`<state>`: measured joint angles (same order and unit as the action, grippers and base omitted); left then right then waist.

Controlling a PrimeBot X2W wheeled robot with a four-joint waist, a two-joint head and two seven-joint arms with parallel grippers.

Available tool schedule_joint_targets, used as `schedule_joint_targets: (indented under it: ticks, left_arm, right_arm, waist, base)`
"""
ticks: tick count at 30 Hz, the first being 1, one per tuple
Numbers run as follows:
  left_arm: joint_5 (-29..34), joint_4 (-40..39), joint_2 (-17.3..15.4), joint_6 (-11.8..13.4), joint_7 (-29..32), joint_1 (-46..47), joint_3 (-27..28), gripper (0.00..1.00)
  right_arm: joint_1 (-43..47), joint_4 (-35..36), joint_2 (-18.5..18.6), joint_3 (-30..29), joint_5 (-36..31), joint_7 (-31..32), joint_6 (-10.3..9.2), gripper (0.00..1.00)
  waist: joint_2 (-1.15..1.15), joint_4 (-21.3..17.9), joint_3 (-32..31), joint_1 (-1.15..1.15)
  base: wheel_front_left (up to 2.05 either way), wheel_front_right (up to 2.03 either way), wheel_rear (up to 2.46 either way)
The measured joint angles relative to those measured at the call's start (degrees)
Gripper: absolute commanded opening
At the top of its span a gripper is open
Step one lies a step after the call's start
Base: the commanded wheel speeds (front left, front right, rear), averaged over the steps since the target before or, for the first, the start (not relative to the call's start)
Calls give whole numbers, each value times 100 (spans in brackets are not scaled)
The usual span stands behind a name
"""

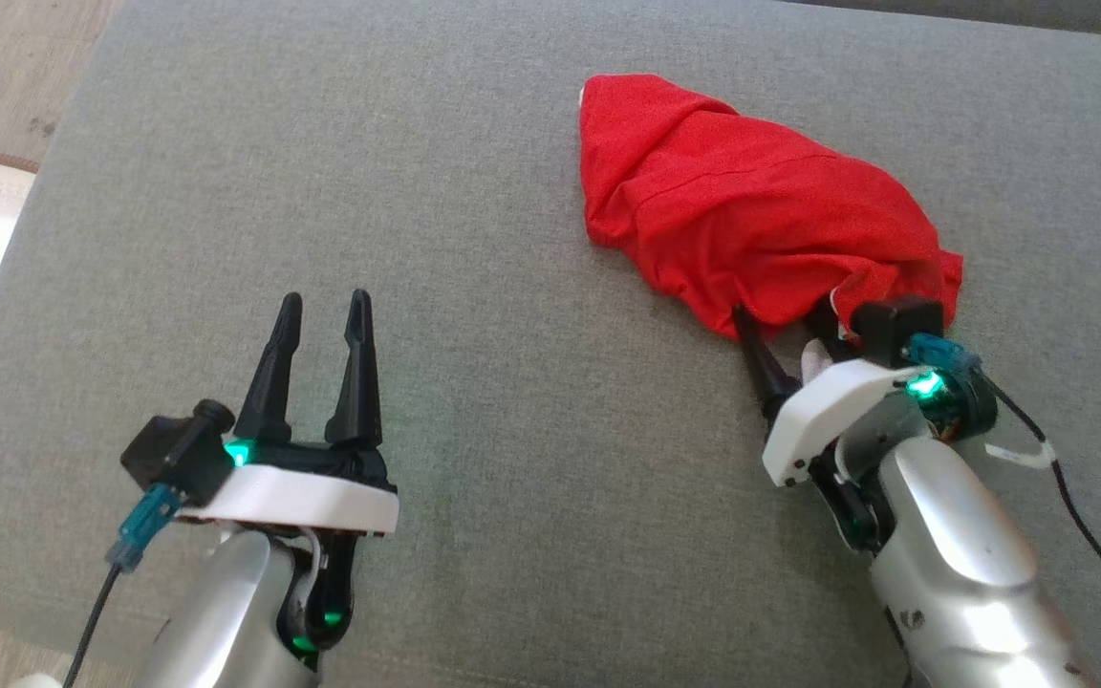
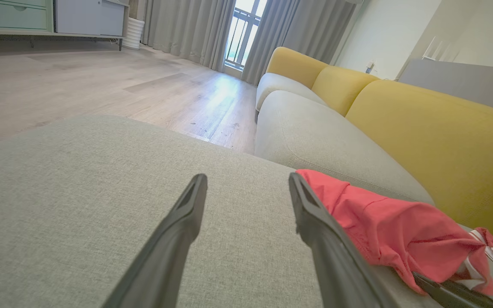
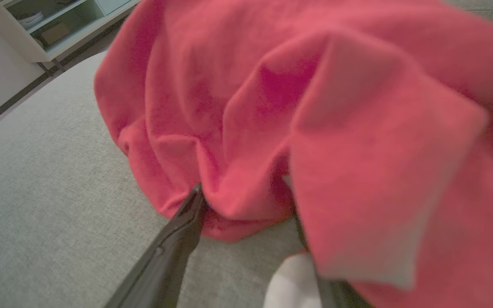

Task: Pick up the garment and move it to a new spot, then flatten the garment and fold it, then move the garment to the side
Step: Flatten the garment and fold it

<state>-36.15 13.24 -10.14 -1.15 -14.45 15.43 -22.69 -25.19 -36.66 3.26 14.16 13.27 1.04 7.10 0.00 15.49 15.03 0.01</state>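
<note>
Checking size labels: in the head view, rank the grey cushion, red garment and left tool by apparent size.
1. grey cushion
2. red garment
3. left tool, smallest even though it looks nearer the camera

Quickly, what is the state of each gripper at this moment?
Left gripper: open, holding nothing.
Right gripper: open, jaws astride the near edge of the red garment, not yet closed on it.
</note>
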Motion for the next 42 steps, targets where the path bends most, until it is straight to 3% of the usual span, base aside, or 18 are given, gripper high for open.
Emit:
schedule_joint_targets:
  ticks: [9, 23, 24, 25, 26, 27, 35, 42]
  left_arm:
    - [100, 185, 98, -96, 0, 101, 79, 100]
    - [197, 289, 107, -138, 0, 48, 153, 100]
    - [197, 289, 107, -138, 0, 46, 155, 100]
    - [197, 289, 105, -138, 0, 42, 160, 100]
    - [197, 289, 107, -138, 0, 34, 163, 100]
    - [197, 289, 108, -138, 0, 24, 163, 100]
    - [197, 286, 103, -113, 0, -68, 169, 100]
    - [196, 190, 96, -79, 0, -82, 210, 100]
  right_arm:
    - [-218, -75, 26, 858, 914, -318, 0, 0]
    - [-537, 1078, 49, 2271, 2733, -925, 0, 0]
    - [-537, 1065, 48, 2405, 2815, -868, 0, 39]
    - [-537, 1023, 48, 2558, 2822, -804, 0, 39]
    - [-536, 973, 48, 2680, 2822, -780, 0, 88]
    - [-536, 917, 46, 2759, 2851, -755, 0, 100]
    - [-536, 469, 47, 2539, 2572, -890, 0, 100]
    - [-404, 330, 45, 1494, 1621, -881, 0, 100]
  waist:
    - [0, -17, -66, 0]
    - [0, -85, -477, -1]
    - [0, -80, -494, -1]
    - [0, -75, -508, -1]
    - [0, -69, -519, -1]
    - [0, -61, -530, -1]
    - [0, -91, -600, -1]
    - [0, -300, -657, -1]
  base:
    - [0, 0, 0]
    - [0, 0, 0]
    - [0, 0, 0]
    - [0, 0, 0]
    - [0, 0, 0]
    - [0, 0, 0]
    - [0, 0, 0]
    - [0, 0, 0]
